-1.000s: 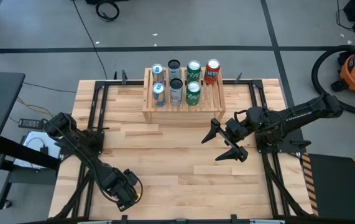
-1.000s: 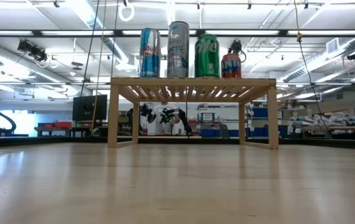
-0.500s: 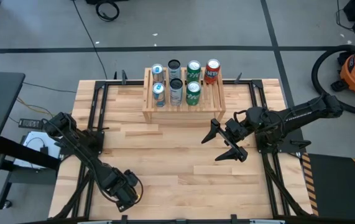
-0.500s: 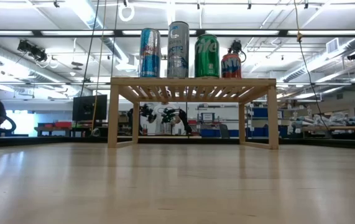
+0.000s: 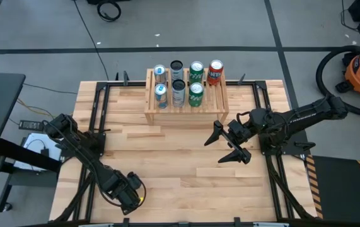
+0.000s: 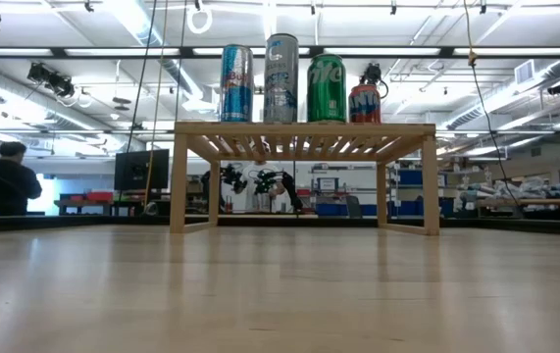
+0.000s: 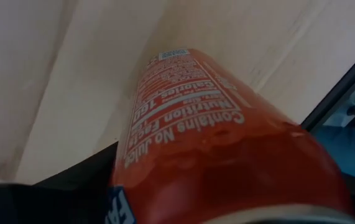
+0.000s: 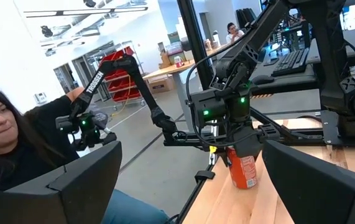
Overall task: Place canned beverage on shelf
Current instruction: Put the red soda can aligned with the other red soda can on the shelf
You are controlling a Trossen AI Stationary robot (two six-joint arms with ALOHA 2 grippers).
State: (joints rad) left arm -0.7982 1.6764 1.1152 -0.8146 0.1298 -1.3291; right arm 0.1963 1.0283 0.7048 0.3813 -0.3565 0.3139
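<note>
From above, the left gripper [image 5: 129, 197] sits at the near edge of the wooden surface [image 5: 180, 170], left of centre, and little of what it carries shows there. The right wrist view fills that in: an orange can [image 8: 244, 169] stands upright on the surface under that gripper, which comes down over its top, fingers on either side. In the left wrist view the same orange can [image 7: 214, 149] crowds the picture, its printed side lying between the dark fingers [image 7: 71, 186], so the gripper is pinching the can.

The right gripper [image 5: 229, 146] hovers right of centre in front of the shelf [image 5: 183, 113], its fingers spread wide and holding nothing.

The shelf stands at the far middle of the surface with seven cans on its slatted top; the low view lines up only four of them. A person [image 8: 15, 155] shows beyond the surface in the right wrist view.
</note>
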